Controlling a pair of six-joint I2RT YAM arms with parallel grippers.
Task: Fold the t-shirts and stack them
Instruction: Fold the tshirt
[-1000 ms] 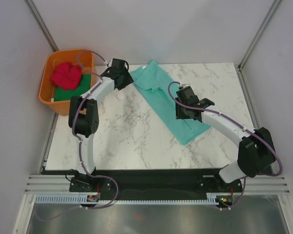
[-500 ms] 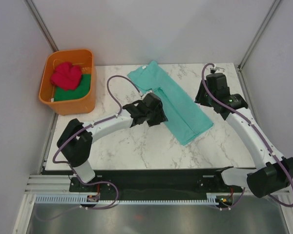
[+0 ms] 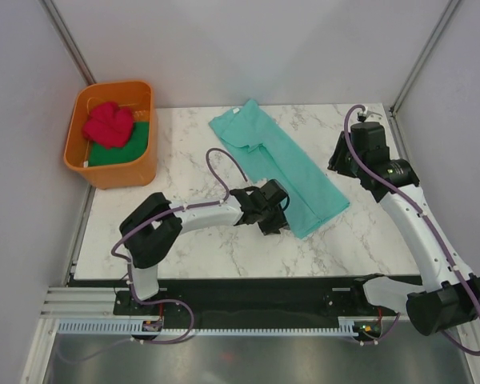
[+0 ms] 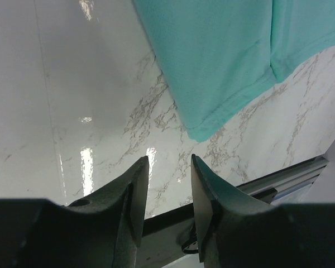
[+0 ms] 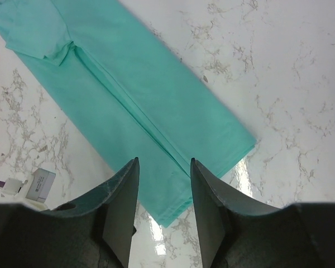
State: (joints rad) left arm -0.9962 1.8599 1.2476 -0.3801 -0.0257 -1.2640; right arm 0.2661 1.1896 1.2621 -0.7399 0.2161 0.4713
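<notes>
1. Three t-shirts show in the top external view. The teal t-shirt [image 3: 276,164] lies flat on the surface [image 3: 192,160], folded into a long strip. It runs diagonally from the middle of the far edge toward the near right. The pinkish-red t-shirt [image 3: 109,124] is bunched on top of the dark green t-shirt [image 3: 120,150]. Both are inside the orange tub [image 3: 112,174] at the far-left corner of the surface.
2. In the same view, the left gripper [image 3: 278,212] is at the near end of the teal strip, on its left side. The right gripper [image 3: 342,162] is near the right edge of the surface, just beside the strip's right side. Jaw spacing cannot be read from this view.
3. Left wrist view: the left gripper [image 4: 167,162] has its jaws partly apart with nothing between them. Bare surface [image 4: 72,84] shows through the gap. The hem corner of the teal t-shirt [image 4: 212,61] lies just beyond the fingertips and does not touch them.
4. Right wrist view: the right gripper [image 5: 163,163] has its jaws partly apart and grips nothing. It is above the teal t-shirt [image 5: 128,95], which shows through the gap. A lengthwise fold line runs along the strip, and one sleeve lies folded at its far end. Marbled surface [image 5: 296,72] is bare to the right of the strip.
</notes>
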